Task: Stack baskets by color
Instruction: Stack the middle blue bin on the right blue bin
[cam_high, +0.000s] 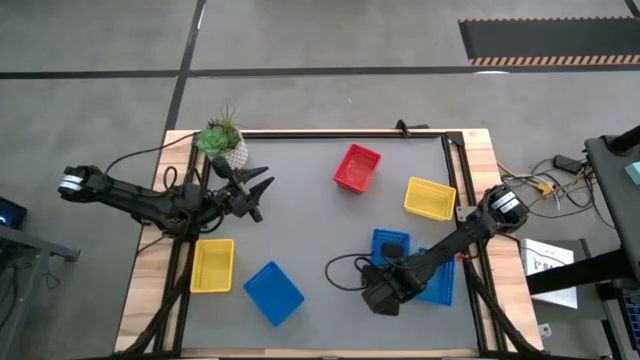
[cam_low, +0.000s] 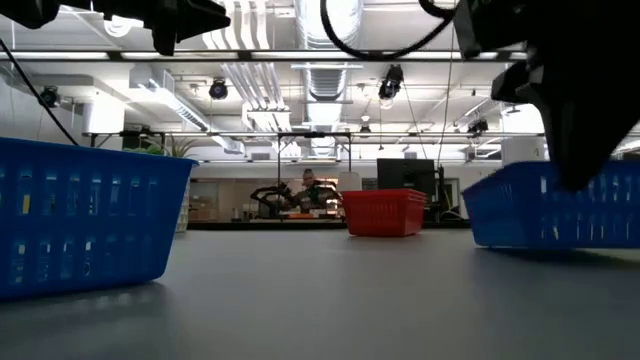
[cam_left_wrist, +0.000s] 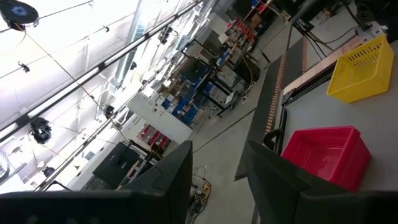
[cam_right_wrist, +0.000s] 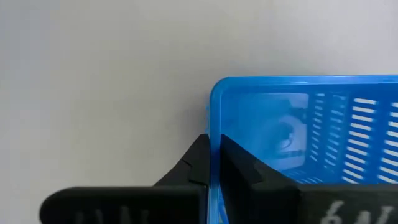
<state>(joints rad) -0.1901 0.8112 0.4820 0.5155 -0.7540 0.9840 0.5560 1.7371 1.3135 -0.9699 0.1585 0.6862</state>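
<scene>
The right gripper (cam_right_wrist: 214, 163) is down at the table's near right, its fingers pinched on the rim of a blue basket (cam_right_wrist: 305, 134) — one finger inside the wall, one outside. Just beside it lies a second blue basket (cam_high: 438, 280), partly under the arm. A third blue one (cam_high: 273, 293) sits near a yellow basket (cam_high: 212, 265) at the near left. A red basket (cam_high: 357, 167) and another yellow (cam_high: 430, 198) stand farther back. The left gripper (cam_high: 262, 196) hovers by the plant (cam_high: 225, 140) — fingers apart, holding nothing.
</scene>
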